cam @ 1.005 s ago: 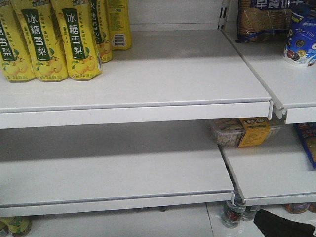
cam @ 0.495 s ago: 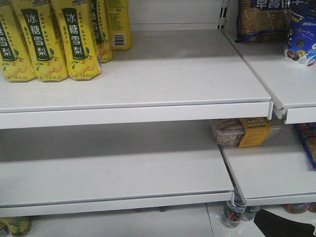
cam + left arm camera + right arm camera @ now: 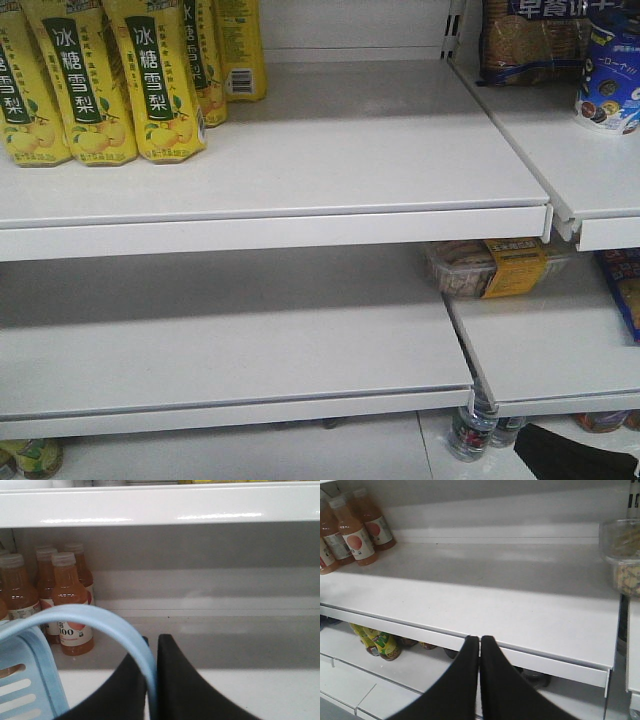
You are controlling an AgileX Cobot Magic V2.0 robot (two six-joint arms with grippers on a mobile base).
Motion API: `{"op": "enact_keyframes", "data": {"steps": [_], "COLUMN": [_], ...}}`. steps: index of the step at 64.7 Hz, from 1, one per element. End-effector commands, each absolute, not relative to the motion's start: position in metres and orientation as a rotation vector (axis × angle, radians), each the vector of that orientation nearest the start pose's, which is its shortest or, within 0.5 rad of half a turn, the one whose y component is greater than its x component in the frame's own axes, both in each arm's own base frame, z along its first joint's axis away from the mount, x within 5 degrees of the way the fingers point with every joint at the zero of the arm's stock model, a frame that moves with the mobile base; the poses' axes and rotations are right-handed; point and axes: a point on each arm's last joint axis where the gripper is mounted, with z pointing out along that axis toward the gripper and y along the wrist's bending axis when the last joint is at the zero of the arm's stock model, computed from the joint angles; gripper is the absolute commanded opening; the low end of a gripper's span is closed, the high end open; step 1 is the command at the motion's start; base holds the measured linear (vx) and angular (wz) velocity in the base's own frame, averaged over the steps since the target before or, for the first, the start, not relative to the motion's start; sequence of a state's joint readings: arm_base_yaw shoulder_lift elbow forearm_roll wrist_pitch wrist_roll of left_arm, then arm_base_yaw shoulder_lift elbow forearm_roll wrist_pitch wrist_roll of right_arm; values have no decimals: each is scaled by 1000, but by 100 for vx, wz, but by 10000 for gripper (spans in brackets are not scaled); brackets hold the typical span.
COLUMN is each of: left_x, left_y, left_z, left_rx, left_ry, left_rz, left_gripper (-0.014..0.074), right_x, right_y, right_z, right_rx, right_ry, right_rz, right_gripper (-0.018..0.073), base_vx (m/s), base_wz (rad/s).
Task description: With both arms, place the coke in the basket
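No coke showing in any of the three views, so I can't say where it is. Judging from the task alone: if it's a can or small bottle it'll be rigid, smooth-walled, fairly slippery and moderately heavy when full, so best taken across the mid-body with jaws square to the axis, not near the top.

Basket (image 3: 30,680): pale blue, slotted wall sitting bottom-left in the left wrist view, its handle (image 3: 107,625) arching up and running down between the left gripper (image 3: 151,680) fingers. Jaws are pinching in on that handle with almost no gap, so left arm is carrying the basket.

Right gripper (image 3: 480,675): fingertips are meeting, nothing between them. It's hovering in front of the white shelf (image 3: 485,605) edge, which is bare ahead of it.

Around: orange juice bottles (image 3: 70,605) standing at the back left of the shelf, seen from both wrists; clear snack tub (image 3: 622,555) at far right. Front view is showing yellow pear-drink bottles (image 3: 150,80) on the upper shelf, right gripper's black fingers in frame at bottom right.

Right jaws need opening before any pick.
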State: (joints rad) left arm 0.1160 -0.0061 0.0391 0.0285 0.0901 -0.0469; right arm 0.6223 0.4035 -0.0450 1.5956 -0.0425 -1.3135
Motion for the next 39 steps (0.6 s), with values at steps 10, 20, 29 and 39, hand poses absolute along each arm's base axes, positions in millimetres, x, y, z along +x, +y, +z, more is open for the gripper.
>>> {"op": "enact_keyframes", "data": {"steps": [10,20,29,39], "left_x": [55,55,55,55], "left_y": [6,6,6,6], "left_z": [206,206,206,206], "left_rx": [-26,-26,-26,-26], "left_ry": [1435,1435,1435,1435], "left_rz": [150,150,150,150], "left_gripper": [-6,-6,-6,-6], "right_x": [77,77,77,77], "right_y": [52,51,51,51], "right_z": [208,208,208,208], "right_rx": [-297,-297,-297,-317], "right_ry": [1840,1840,1840,1833], "right_rz": [596,595,595,579], "right_gripper": [-4,-4,-4,-4], "base_vx": [0,0,0,0], "base_wz": [0,0,0,0]}}
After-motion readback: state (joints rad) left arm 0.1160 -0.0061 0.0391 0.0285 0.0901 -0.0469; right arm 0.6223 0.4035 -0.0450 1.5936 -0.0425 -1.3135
